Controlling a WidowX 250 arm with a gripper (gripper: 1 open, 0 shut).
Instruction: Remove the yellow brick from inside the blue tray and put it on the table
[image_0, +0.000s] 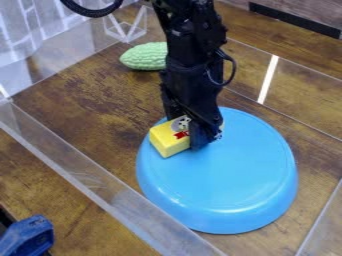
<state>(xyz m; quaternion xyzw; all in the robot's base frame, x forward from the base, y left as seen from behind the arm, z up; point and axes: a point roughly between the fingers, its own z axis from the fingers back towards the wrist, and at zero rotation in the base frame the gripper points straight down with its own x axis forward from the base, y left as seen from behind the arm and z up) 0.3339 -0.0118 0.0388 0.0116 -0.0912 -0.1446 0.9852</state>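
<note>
Soft, even light fills the room, bright enough to read the wood grain of the bench. White glare streaks the clear plastic walls, and a faint sheen lies on the blue tray. The black arm looks slightly soft; shadows stay weak.

Glossy smooth plastic blue tray, wood-grain table, clear plastic walls

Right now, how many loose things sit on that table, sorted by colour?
Yellow: 1, the yellow brick
Light blue: 1, the blue tray
Green: 1, a bumpy green object
Dark blue: 1, something at the corner
Total: 4
</note>
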